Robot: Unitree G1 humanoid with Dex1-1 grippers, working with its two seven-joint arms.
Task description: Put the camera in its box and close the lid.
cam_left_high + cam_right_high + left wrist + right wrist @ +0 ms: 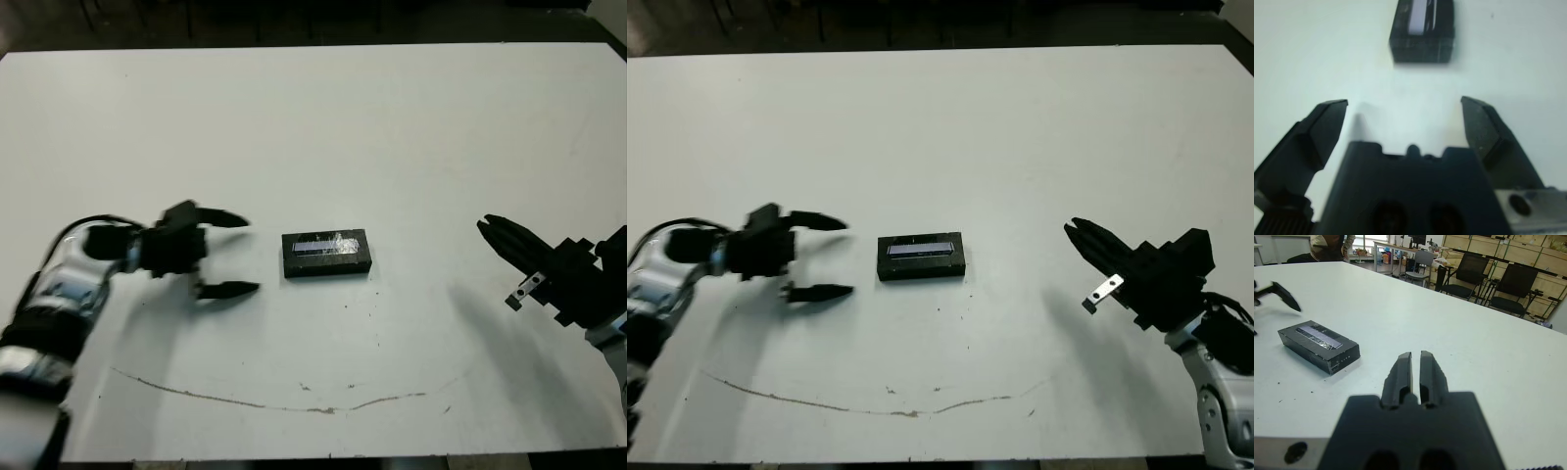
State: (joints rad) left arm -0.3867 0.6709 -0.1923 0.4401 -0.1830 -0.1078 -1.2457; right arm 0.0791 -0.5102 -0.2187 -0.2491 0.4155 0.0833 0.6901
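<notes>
The white surface [323, 127] spans the whole head view and carries a thin curved dark line [294, 403] near its front edge plus a few small specks. The left gripper [231, 255] lies low at the left side of the surface, its two black fingers [1322, 132] spread wide apart with nothing between them, aimed toward the middle. The right gripper [493, 232] hangs at the right side, well apart from the centre, its fingers [1400, 377] drawn close together with only a narrow slit between them, holding nothing. At the middle of the surface sits the closed box with the lid [326, 253] seated on top: a black rectangular block lying flat, long side running left to right, with a silvery, bluish strip along its upper face. It stands just beside the left gripper's fingertips, not touching them, and well apart from the right gripper. The camera cannot be seen in any view. Beyond the surface, the right wrist view shows black chairs [1518, 284] and wooden crates [1528, 252], and a person's torso [1327, 245] at the far edge.
</notes>
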